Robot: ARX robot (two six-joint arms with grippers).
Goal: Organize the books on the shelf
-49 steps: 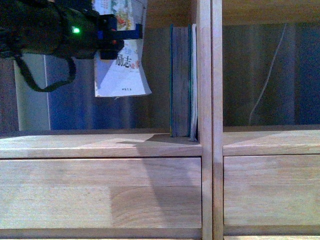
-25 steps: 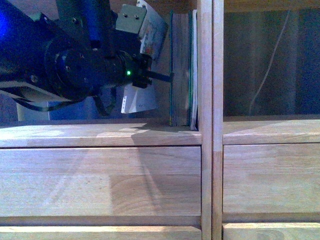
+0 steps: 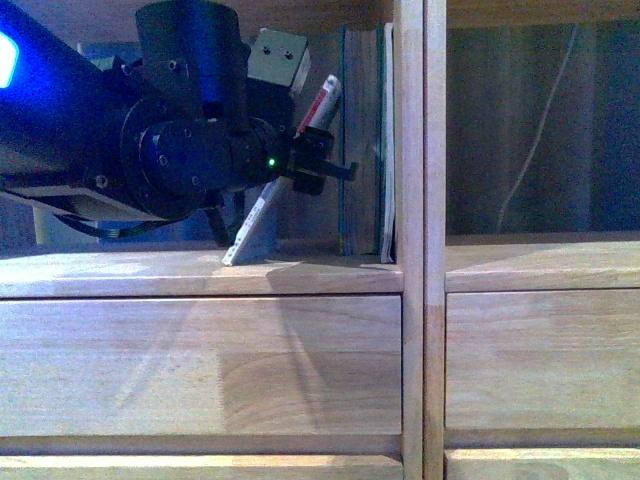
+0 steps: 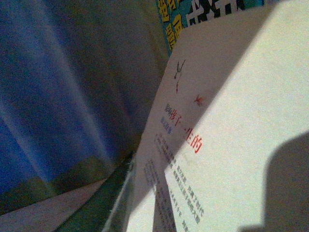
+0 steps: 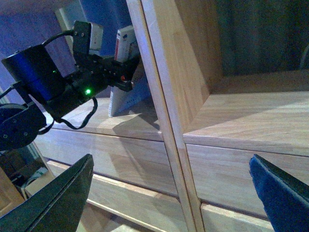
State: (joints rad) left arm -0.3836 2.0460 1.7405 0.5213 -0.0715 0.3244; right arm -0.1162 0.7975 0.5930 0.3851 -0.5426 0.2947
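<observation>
Leaning on the shelf [image 3: 150,272], the paperback [image 3: 318,105] looks light and floppy; grip near its spine. Left tool [image 3: 305,160] clamps it; right tool [image 5: 171,162] gapes.

Wooden shelf [image 3: 150,275] bears upright teal books [image 3: 362,200] and leaning paperback [image 3: 252,228]
</observation>
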